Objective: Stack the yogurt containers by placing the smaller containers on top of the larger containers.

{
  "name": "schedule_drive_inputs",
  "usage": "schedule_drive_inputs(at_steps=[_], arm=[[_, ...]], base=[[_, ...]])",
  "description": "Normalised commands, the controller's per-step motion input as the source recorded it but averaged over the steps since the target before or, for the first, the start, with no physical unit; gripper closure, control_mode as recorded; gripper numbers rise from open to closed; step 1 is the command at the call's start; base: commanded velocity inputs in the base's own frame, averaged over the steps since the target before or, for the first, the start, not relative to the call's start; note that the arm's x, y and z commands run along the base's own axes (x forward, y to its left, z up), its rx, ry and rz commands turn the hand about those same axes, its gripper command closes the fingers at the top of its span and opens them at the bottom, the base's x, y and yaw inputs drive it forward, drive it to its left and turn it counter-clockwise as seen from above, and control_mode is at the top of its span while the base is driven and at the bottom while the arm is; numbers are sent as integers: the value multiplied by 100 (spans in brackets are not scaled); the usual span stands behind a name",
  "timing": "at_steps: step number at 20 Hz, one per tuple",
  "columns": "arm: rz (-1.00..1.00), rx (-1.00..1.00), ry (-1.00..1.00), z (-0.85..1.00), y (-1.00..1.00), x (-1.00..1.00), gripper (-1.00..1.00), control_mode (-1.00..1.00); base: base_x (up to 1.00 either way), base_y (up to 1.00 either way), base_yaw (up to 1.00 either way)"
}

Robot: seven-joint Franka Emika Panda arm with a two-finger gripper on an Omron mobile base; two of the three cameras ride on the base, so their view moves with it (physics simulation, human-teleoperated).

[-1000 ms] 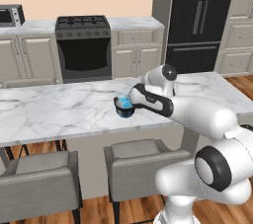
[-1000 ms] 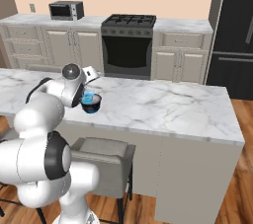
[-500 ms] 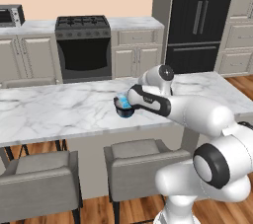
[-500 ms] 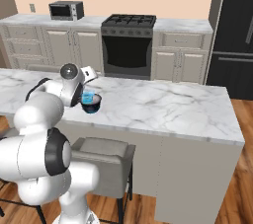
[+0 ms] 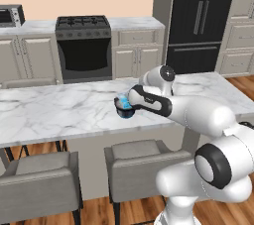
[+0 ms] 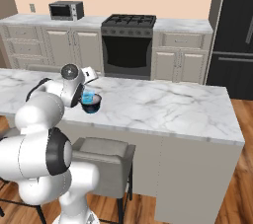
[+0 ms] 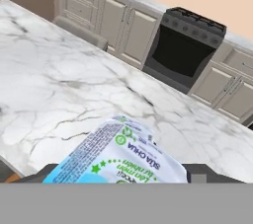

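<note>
Gripper: the two-finger gripper [image 7: 122,174] has its jaws spread wide, one dark tip on each side of a cup. I cannot tell whether the pads press on it or only flank it.
Cup: a light-blue, slightly translucent yogurt cup with a whitish printed foil top [image 7: 121,155], sitting at 6 o'clock in the hand view, right between the tips.
Cup look: green and blue print on the foil and thin-looking walls. I judge it light and easy to dent.
Which cup: I see two containers; this one is the smaller, and the dark one under it is the larger.
Under it: the larger yogurt container, dark and round. From the left base view the cup is in or just above it, at 9 o'clock from the wrist.
Surface: a white marble island counter with grey veins [image 7: 59,80] running out to 12 o'clock, with a black oven [image 7: 185,50] beyond.
Step, my judgement: placing the cup on the larger container.
How I'd do it: keep the cup between the pads, set it down on the larger container, then open the gripper.
Risk: a tilted set-down could catch the rim.
</note>
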Motion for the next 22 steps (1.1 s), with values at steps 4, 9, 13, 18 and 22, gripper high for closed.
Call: schedule_drive_inputs(at_steps=[4,9,13,18,22], arm=[[0,0,0,-4,3,0,100,-100],[0,0,0,-5,8,3,100,-100],[0,0,0,-13,3,5,100,-100],[0,0,0,-11,0,5,100,-100],[0,0,0,-6,0,11,100,-100]], base=[[0,0,0],[0,0,0],[0,0,0],[0,0,0],[0,0,0]])
